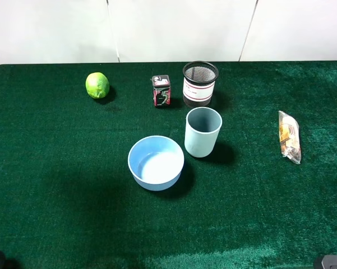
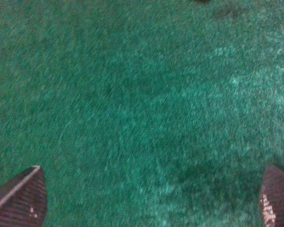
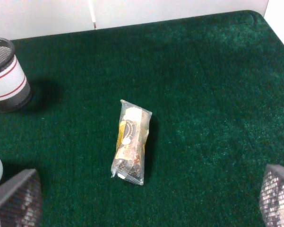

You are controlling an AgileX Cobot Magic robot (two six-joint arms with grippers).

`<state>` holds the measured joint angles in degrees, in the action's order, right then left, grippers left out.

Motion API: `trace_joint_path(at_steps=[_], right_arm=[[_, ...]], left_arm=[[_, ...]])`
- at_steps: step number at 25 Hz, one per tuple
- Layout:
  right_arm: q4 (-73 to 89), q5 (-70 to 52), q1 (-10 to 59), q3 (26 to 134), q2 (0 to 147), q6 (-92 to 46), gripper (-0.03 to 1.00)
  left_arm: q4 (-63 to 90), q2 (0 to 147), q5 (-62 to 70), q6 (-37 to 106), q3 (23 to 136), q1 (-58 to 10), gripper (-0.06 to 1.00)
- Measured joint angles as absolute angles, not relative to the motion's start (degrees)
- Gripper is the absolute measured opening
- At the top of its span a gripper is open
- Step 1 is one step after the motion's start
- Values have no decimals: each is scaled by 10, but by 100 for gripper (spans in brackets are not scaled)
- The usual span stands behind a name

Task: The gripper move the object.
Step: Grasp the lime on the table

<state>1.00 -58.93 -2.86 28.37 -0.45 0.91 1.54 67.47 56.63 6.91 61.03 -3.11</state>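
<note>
The lime (image 1: 97,85) sits on the green cloth (image 1: 56,185) at the far left of the table, close to the back edge, with open cloth on every side. The nearest thing to it is the red-black box (image 1: 161,91), standing upright well to its right. Just beside the box, further right, stands the mesh cup (image 1: 200,84) with a white band. In front of that is a grey-blue cup (image 1: 203,132), upright, and the blue bowl (image 1: 156,162) sits just beside it, nearer the front and a little left. A clear packet (image 1: 289,137) lies flat far to the right, well apart from everything else.

The left gripper (image 2: 151,198) has its fingers (image 2: 19,198) spread wide with only blurred cloth between them; the lime does not show in its view. The right gripper (image 3: 146,201) is likewise spread wide and grips nothing; the packet (image 3: 130,141) lies on the cloth ahead of its fingers (image 3: 14,198), with the mesh cup (image 3: 7,75) off to one side.
</note>
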Motion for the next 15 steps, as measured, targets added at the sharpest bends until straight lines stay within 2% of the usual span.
trace_joint_path(at_steps=[7, 15], right_arm=[[10, -589, -29, 284, -4, 9, 69], [10, -589, -29, 284, -4, 9, 69]], left_arm=[[-26, 790, 530, 14, 662, -98, 91], [-41, 914, 499, -42, 727, -139, 91]])
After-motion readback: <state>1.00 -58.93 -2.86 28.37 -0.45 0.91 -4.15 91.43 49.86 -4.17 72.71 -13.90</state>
